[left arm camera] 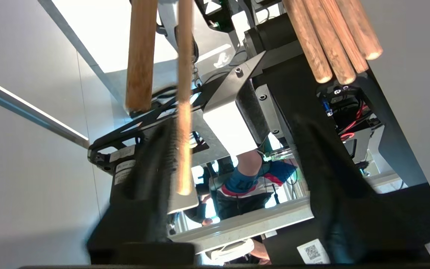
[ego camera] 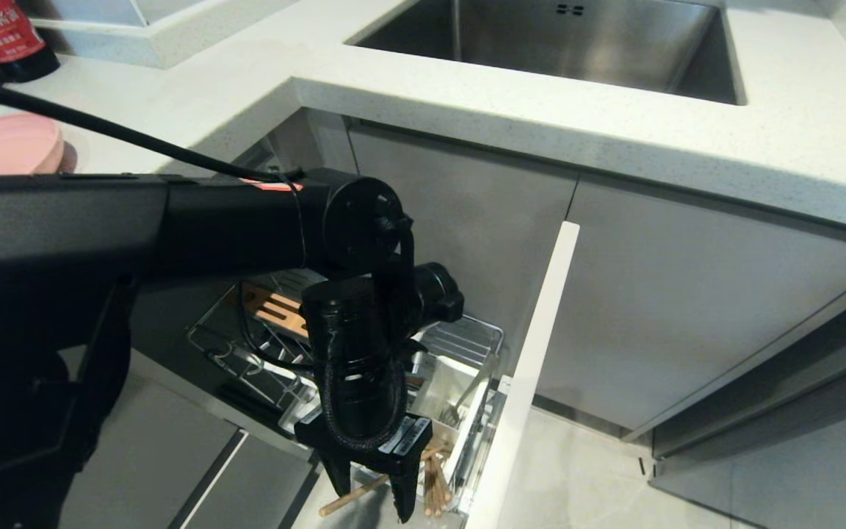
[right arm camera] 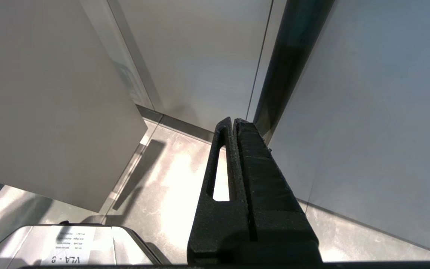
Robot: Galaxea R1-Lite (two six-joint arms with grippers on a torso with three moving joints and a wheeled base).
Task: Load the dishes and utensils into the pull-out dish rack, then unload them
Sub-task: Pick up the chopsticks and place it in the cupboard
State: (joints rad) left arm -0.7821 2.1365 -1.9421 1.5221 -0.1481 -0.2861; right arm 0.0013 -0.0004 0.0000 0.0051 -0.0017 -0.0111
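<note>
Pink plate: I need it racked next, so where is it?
In the head view the pink plate sits on the countertop at far left, beside the dark sauce bottle.

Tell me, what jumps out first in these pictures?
The big black left arm fills the head view, its left gripper open over the pull-out chrome wire dish rack, among light wooden chopsticks. Behind lies a pale speckled countertop with a steel sink, and a flat round pink plate at far left.

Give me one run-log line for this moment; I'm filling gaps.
left gripper: open over utensil box | chopsticks: between fingers, ungripped | right gripper: shut, parked
</note>
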